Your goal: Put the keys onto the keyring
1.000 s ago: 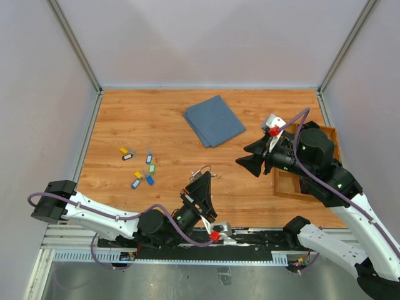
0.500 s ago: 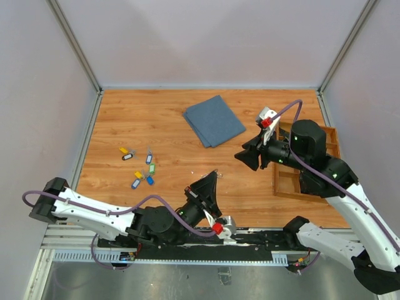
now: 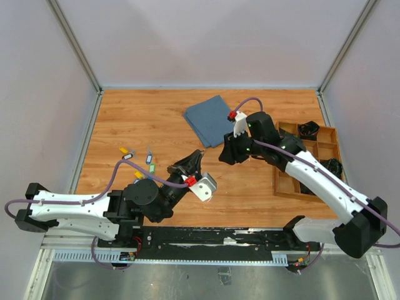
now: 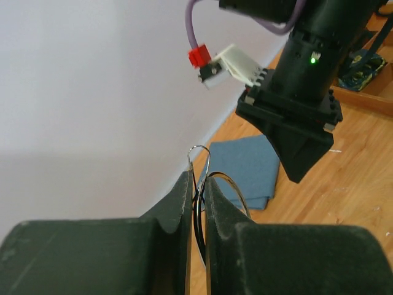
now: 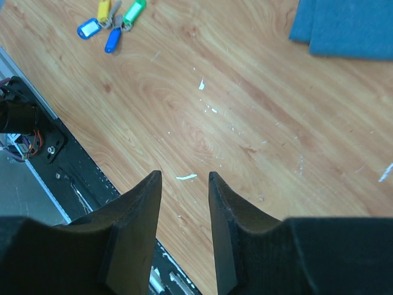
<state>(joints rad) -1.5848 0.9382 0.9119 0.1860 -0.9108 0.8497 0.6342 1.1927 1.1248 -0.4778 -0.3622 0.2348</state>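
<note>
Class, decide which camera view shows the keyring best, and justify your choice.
The left wrist view: the keyring stands close, pinched in the shut left gripper, its wire loop clear against the wall. The top view leaves it too small to make out; the right wrist view misses it.

wood worktop: keys left, cloth far, tray right

the wood-grain worktop (image 3: pixel 137 119) carries a loose scatter of tagged keys (image 3: pixel 150 164) near its left edge, with tags in yellow, green, blue and dark. a folded blue cloth (image 3: pixel 209 119) lies near the far edge, about midway. a wooden compartment tray (image 3: pixel 275 181) sits at the right edge. small white flecks (image 5: pixel 199 85) dot the bare wood.
</note>
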